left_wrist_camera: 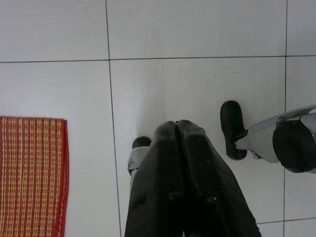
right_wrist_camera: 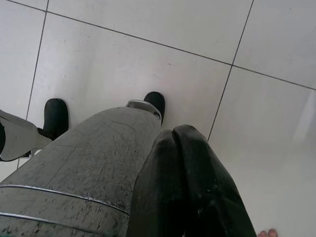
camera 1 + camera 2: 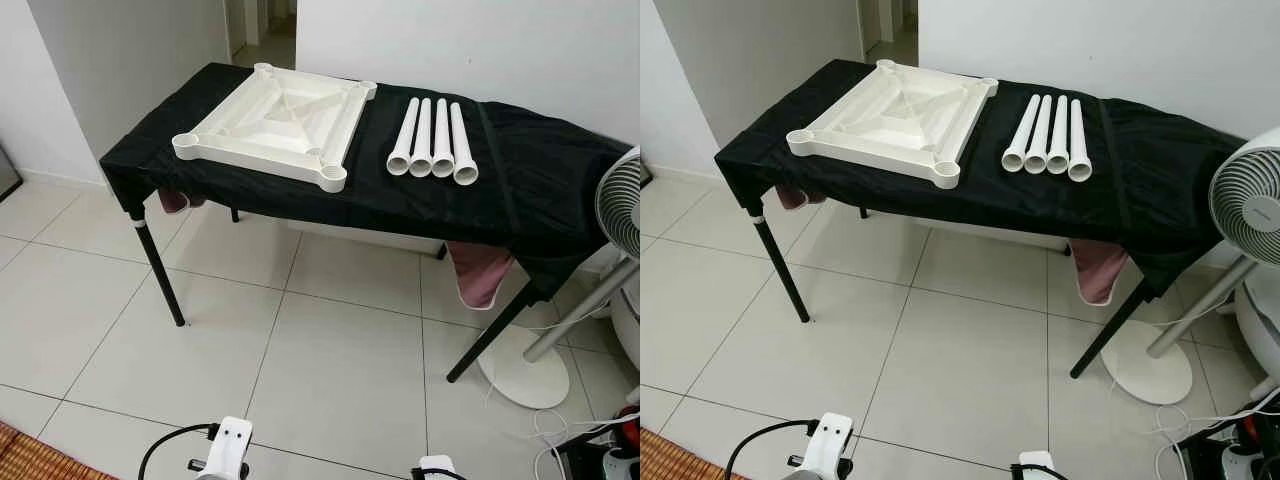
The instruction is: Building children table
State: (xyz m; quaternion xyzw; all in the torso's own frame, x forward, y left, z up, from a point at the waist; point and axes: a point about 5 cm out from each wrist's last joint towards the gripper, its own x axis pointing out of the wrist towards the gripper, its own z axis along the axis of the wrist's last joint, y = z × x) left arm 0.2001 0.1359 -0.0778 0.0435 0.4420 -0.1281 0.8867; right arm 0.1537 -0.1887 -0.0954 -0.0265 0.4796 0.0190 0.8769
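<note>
I'm seeing a ribbed white plastic tabletop (image 3: 275,122) lying upside down, apparently, left of four smooth tubes (image 3: 432,140) on the black-draped counter (image 3: 540,170); left gripper (image 1: 177,129) and right gripper (image 2: 174,136) are hanging closed, empty.

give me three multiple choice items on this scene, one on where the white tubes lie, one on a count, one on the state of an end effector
1. Where do the white leg tubes lie?
A. on the floor under the table
B. on the black cloth, to the right of the white tabletop
C. stacked on the white tabletop

2. How many white leg tubes are there?
A. two
B. four
C. six

3. What state is the left end effector in?
A. fingers shut, holding nothing, pointing at the tiled floor
B. open around a tube
C. shut on the tabletop

Answers: 1 B, the tubes lie side by side on the cloth beside the tabletop. 2 B, four open ends show in a row. 3 A, the left wrist view shows its fingers pressed together over bare tile.
</note>
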